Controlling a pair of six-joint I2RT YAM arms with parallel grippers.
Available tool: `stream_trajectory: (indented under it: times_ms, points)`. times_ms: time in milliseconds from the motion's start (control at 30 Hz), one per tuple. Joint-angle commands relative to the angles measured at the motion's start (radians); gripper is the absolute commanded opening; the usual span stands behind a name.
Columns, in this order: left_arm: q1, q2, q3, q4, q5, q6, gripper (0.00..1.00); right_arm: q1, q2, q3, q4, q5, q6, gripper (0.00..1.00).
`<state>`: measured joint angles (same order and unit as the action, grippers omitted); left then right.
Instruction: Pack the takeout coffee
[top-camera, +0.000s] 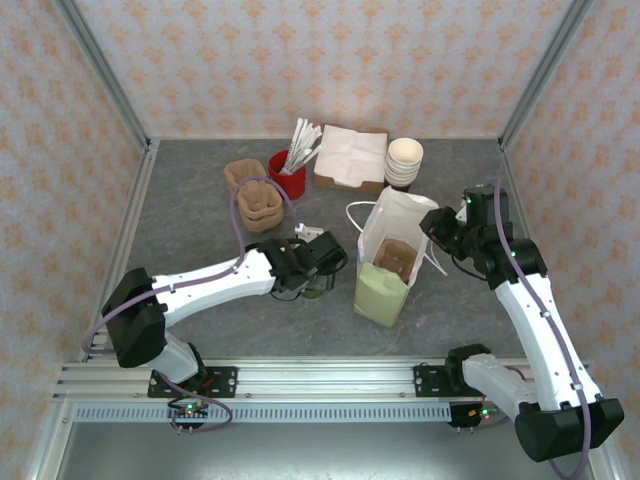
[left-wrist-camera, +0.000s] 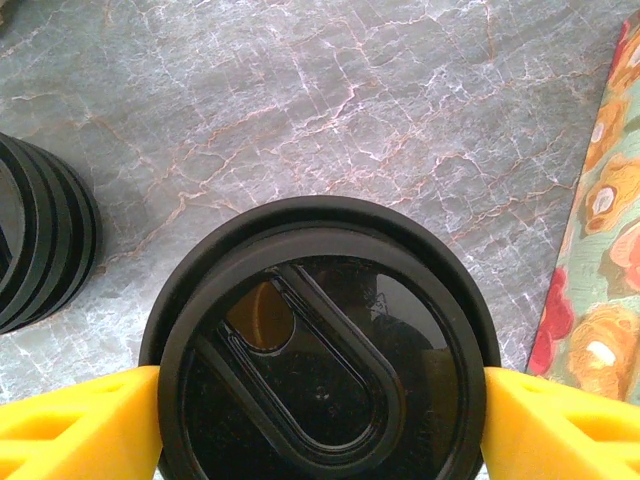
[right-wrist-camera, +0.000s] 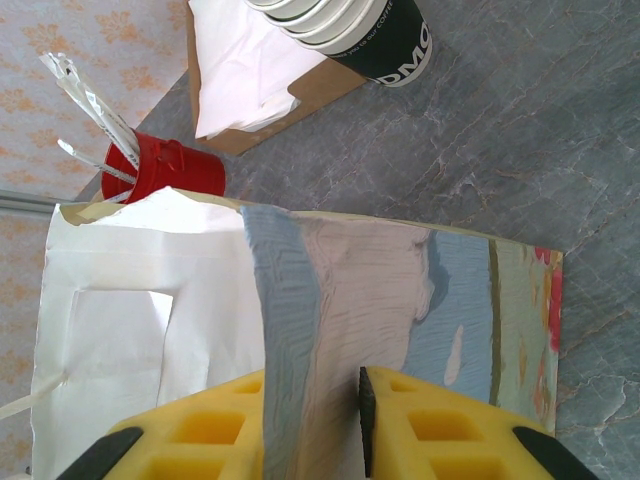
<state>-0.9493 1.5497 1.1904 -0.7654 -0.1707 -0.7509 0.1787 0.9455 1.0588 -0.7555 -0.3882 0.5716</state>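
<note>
The takeout coffee (left-wrist-camera: 320, 360), a dark cup under a round black lid with an open sip hole, sits between my left gripper's yellow fingers (left-wrist-camera: 80, 425), which press on both sides of the lid. In the top view my left gripper (top-camera: 320, 262) is over the cup (top-camera: 318, 287), left of the paper bag (top-camera: 385, 290). The bag stands open with a brown pulp carrier (top-camera: 396, 258) inside. My right gripper (top-camera: 440, 225) is part open around the bag's right wall (right-wrist-camera: 380, 290), which runs between its fingers (right-wrist-camera: 200, 440).
A stack of black lids (left-wrist-camera: 40, 240) stands just left of the cup. At the back are stacked cream cups (top-camera: 404, 162), a napkin box (top-camera: 350, 158), a red cup of stirrers (top-camera: 288, 172) and brown pulp carriers (top-camera: 255, 195). The bag's patterned side (left-wrist-camera: 600, 250) is close on the right.
</note>
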Motion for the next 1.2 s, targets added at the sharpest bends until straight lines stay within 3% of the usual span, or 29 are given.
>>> stream_trajectory:
  times_ms: [0, 767, 967, 1167]
  points:
    - [-0.005, 0.035, 0.019, -0.008, 0.006, 0.005, 0.77, 0.005, -0.005, 0.009, -0.014, 0.025, -0.012, 0.26]
    - [-0.022, 0.063, 0.015, -0.046, 0.055, 0.011, 0.84, 0.005, -0.007, 0.013, -0.031, 0.033, -0.014, 0.27]
    - [-0.023, 0.073, 0.011, -0.055, 0.060, 0.018, 0.81, 0.005, -0.010, 0.012, -0.032, 0.034, -0.012, 0.27]
    - [-0.026, 0.083, 0.010, -0.063, 0.073, 0.027, 0.72, 0.005, -0.011, 0.012, -0.039, 0.034, -0.011, 0.27]
